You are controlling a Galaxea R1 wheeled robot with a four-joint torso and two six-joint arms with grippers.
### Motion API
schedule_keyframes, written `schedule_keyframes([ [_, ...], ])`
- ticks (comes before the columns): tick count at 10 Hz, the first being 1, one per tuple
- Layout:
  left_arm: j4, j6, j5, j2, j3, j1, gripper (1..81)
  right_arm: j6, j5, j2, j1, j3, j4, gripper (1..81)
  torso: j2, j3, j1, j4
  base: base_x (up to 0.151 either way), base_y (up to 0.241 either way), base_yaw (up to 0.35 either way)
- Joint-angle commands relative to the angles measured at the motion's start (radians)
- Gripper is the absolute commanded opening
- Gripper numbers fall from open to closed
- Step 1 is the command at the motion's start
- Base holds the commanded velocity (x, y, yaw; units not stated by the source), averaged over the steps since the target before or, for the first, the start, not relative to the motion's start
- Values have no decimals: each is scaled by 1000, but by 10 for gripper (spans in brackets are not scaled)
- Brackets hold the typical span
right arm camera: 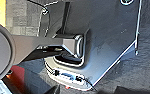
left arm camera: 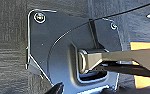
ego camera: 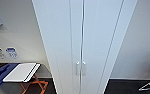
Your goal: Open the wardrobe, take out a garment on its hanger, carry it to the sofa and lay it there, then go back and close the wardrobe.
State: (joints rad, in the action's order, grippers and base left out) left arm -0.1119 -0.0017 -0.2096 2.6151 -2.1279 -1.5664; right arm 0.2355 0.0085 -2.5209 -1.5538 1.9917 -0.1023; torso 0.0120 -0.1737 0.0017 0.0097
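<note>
Head view: the wardrobe (ego camera: 83, 42) stands right in front, tall and white. Both of its doors are shut, and the line where they meet runs straight down the middle. The two small white handles (ego camera: 80, 68) sit side by side on that line, low in the picture. Nothing is touching them.

So the job looks like it is either at the very start or at the very end. With the doors shut, I cannot tell which, because the jacket is not to be seen here.

To the left of the wardrobe, by the wall, there is a folding stand with orange legs (ego camera: 33, 86) and a white top. The floor (ego camera: 126, 87) is dark.

The wrist views look down at dark carpet past the robot's own dark plates. Both pincers are released.
</note>
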Motion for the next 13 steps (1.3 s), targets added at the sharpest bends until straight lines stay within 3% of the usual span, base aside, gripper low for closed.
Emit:
schedule_keyframes([
  [1,-9,2,53,-22,11,19,811,2,-68,32,27,-15,-4,811,0,0,0,0,81,0,0],
  [4,-9,3,53,-22,11,19,811,2,-68,34,27,-12,-5,811,0,0,0,0,71,0,0],
  [9,-9,0,53,-38,31,28,811,1,-70,49,75,-44,-14,811,0,0,0,0,0,0,0],
  [11,-9,0,53,-111,126,76,811,-9,-70,107,141,-148,-14,811,0,0,0,0,0,0,0],
  [13,-9,2,55,-217,275,140,811,-5,-78,227,238,-340,-16,811,0,0,0,0,0,0,0],
])
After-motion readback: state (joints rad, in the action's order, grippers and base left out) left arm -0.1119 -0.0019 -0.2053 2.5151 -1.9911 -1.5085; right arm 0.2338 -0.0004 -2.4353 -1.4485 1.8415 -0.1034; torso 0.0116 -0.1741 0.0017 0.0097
